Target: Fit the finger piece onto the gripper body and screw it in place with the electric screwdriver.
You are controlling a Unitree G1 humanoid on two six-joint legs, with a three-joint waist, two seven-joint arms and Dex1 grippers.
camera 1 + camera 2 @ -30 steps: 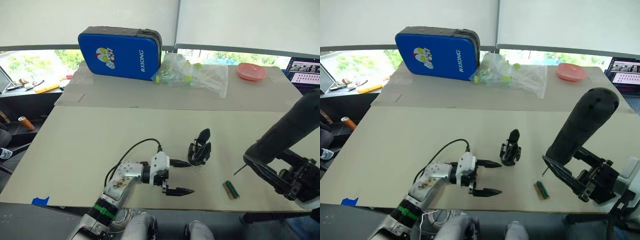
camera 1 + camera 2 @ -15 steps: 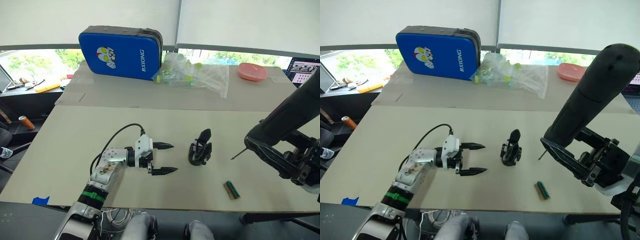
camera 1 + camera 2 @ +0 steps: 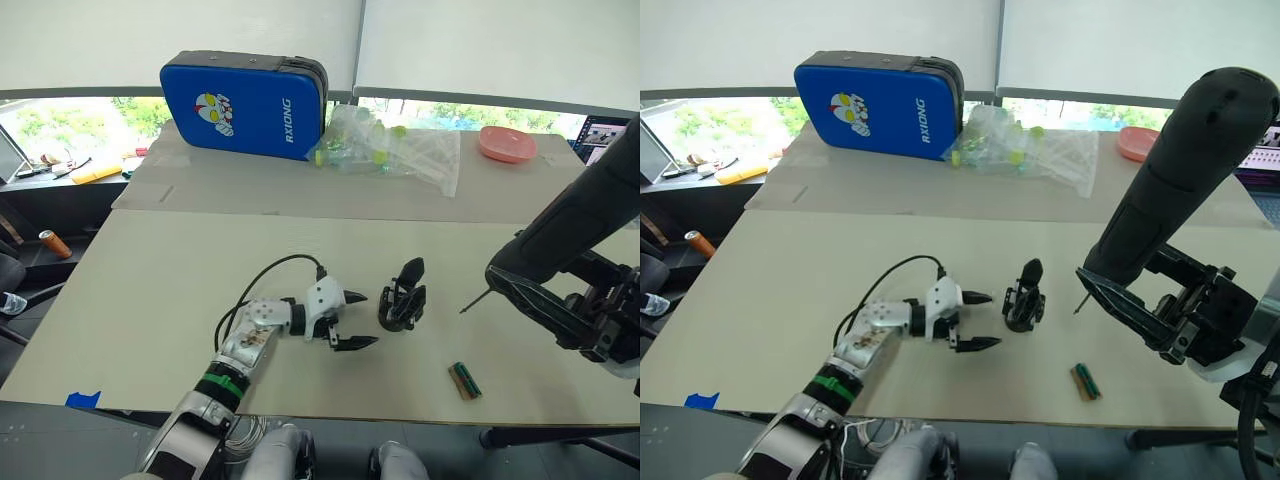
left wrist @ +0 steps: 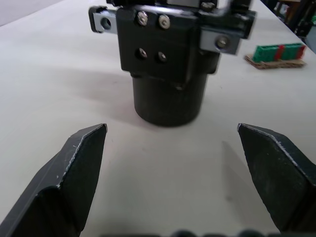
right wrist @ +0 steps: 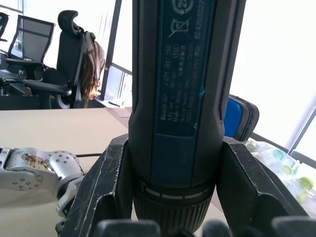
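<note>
The gripper body (image 3: 402, 297) stands upright on the beige table (image 3: 160, 290), its one black finger pointing up. The left hand (image 3: 348, 320) lies low on the table just beside it, fingers spread wide and aimed at its round base. The right hand (image 3: 1145, 320) clamps the electric screwdriver (image 3: 1180, 175), held tilted above the table with its thin bit near the gripper body. A small green strip (image 3: 463, 379) lies near the table's front edge.

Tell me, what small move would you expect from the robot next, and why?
Probably the left gripper eases forward and closes on the gripper body. Its fingers are open with the body's round base centred just ahead of them, untouched, while the right gripper already holds the electric screwdriver above the table.
</note>
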